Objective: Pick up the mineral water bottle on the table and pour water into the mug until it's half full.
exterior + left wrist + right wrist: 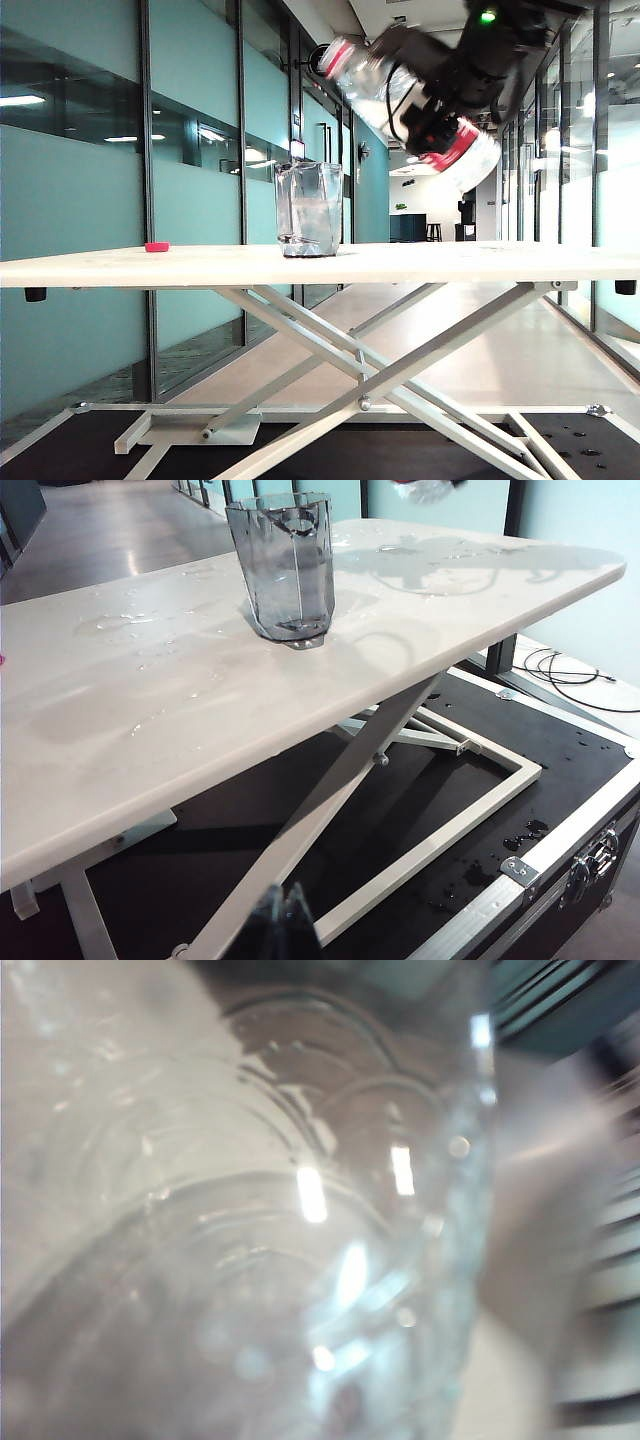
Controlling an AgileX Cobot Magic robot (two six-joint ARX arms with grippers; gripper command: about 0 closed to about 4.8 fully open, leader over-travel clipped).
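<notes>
High above the right half of the bench, the right pincer (440,105) is clamped around the middle of a tall clear plastic bottle with a red label band (415,100). That bottle is in the air, tipped steeply on a slant, with its red-ringed neck pointing up and to the left and its base lower on the right; motion blurs it. Up close in the right wrist view, the ribbed clear wall of the bottle (280,1260) fills nearly everything, glinting with small reflections.

Below and to the left stands the clear, greyish faceted glass mug (308,210), upright on the long white bench (450,262) near its middle, well apart from the bottle. Some clear water (310,222) sits in its lower part. Drops and small puddles lie on the bench top around it. A small red cap (157,246) lies far to the left.

Low beside the bench, the left pincer (283,920) shows only dark fingertips, drawn close together, holding nothing.
</notes>
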